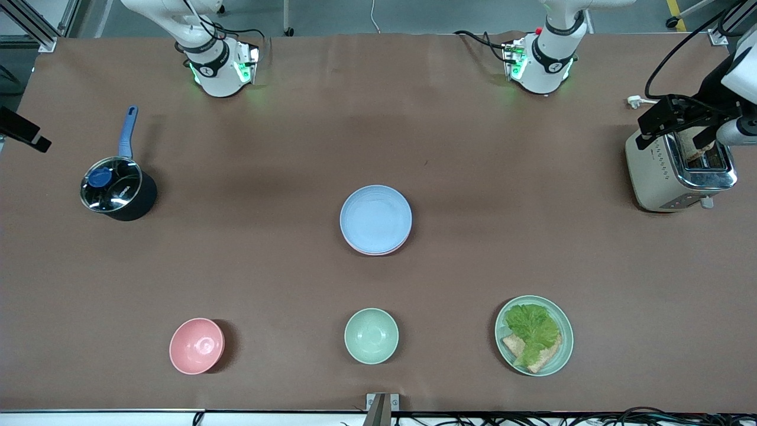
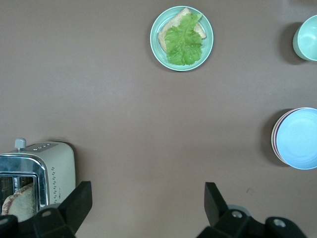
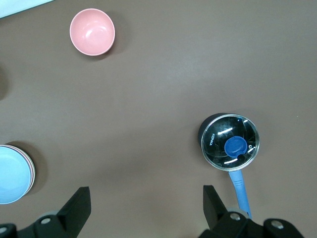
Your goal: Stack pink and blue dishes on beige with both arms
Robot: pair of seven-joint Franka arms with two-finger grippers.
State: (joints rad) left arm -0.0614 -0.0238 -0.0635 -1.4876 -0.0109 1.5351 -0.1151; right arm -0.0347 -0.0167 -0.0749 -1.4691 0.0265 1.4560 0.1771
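Observation:
The light blue plate [image 1: 375, 218] lies on top of a stack at the table's middle, also seen as the blue plate [image 2: 298, 139] [image 3: 11, 174]. Under it a pale pink plate rim [image 1: 378, 252] [image 2: 274, 140] [image 3: 31, 173] peeks out. No beige plate shows; whatever lies lower in the stack is hidden. My left gripper [image 2: 147, 206] hangs open and holds nothing, high over bare table between the toaster and the stack. High over bare table between the saucepan and the stack, my right gripper [image 3: 146, 206] is open with nothing in it. Both arms wait by their bases.
A blue-handled dark saucepan [image 1: 118, 189] stands toward the right arm's end. Near the front camera sit a pink bowl [image 1: 197, 345], a pale green bowl [image 1: 371, 335] and a pale green plate [image 1: 565, 337] carrying lettuce and toast. A toaster [image 1: 656, 177] holding bread stands at the left arm's end.

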